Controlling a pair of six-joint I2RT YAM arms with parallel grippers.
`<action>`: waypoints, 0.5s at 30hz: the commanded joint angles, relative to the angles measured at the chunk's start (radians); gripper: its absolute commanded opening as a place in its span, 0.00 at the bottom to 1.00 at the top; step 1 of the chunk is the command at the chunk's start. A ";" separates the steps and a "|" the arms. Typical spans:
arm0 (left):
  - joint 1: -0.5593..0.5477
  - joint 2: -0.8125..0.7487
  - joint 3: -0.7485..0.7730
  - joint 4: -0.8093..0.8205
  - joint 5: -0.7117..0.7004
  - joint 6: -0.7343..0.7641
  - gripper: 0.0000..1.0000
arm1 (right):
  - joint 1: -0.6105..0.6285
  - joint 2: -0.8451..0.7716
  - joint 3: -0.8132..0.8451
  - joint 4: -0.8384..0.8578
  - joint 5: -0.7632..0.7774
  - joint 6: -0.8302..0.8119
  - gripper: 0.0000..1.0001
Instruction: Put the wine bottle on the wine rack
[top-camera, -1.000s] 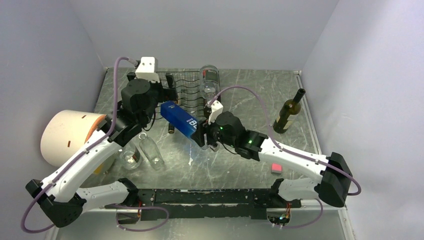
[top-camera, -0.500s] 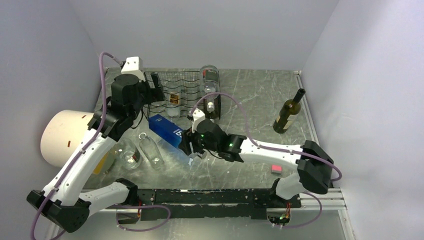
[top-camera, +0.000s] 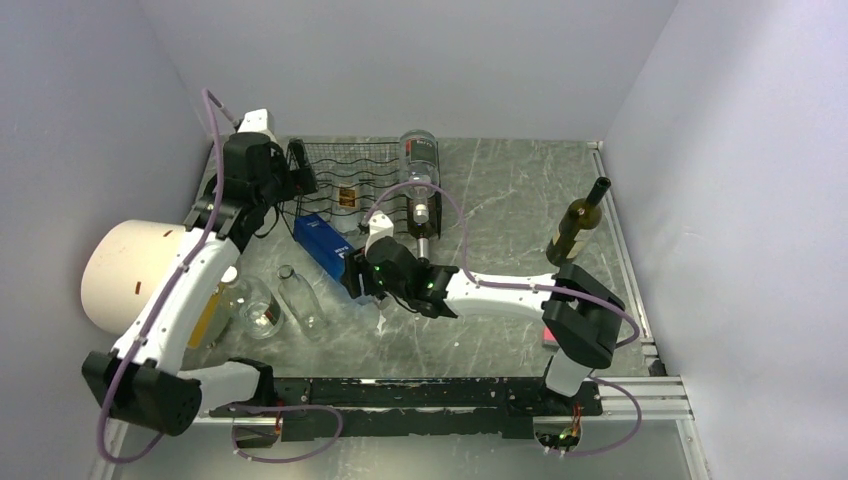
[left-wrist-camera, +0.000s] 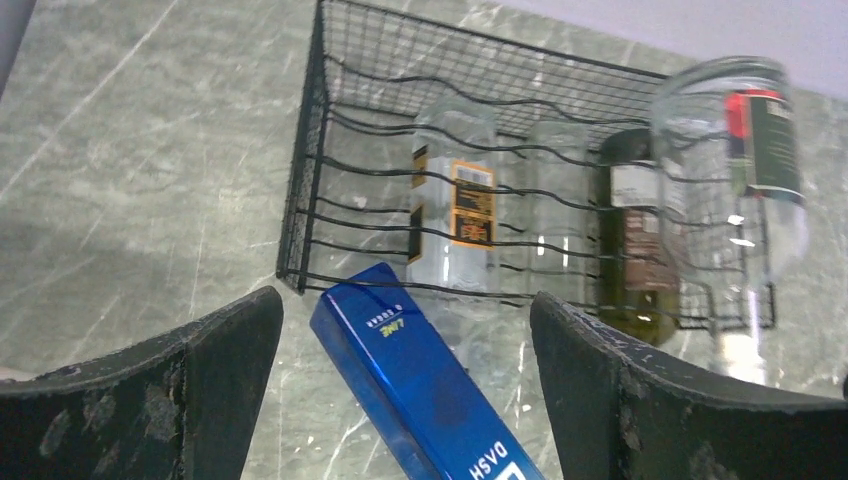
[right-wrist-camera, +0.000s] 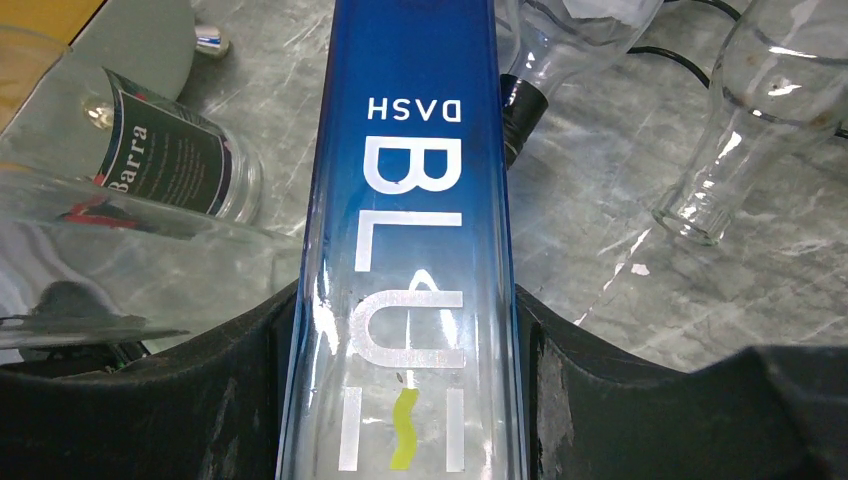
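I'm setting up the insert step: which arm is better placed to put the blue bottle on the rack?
Right. The right tool is shut on the blue bottle, whose far end lies close to the wine rack. The left tool is open and holds nothing.

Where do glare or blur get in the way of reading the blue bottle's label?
Right wrist: blue bottle sharp, lettering legible, slight sheen down its left edge. Left wrist: left fingers dark and near, wine rack crisp, label partly cropped. Top external: even light, bottle too small to read.
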 joint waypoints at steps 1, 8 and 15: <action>0.089 0.090 -0.013 0.026 0.079 -0.065 0.97 | -0.007 -0.018 0.064 0.236 0.109 0.029 0.00; 0.172 0.293 0.011 0.039 0.099 -0.102 0.93 | -0.006 -0.021 0.045 0.244 0.120 0.033 0.00; 0.190 0.415 0.057 0.018 0.158 -0.086 0.83 | -0.008 -0.027 0.030 0.253 0.128 0.030 0.00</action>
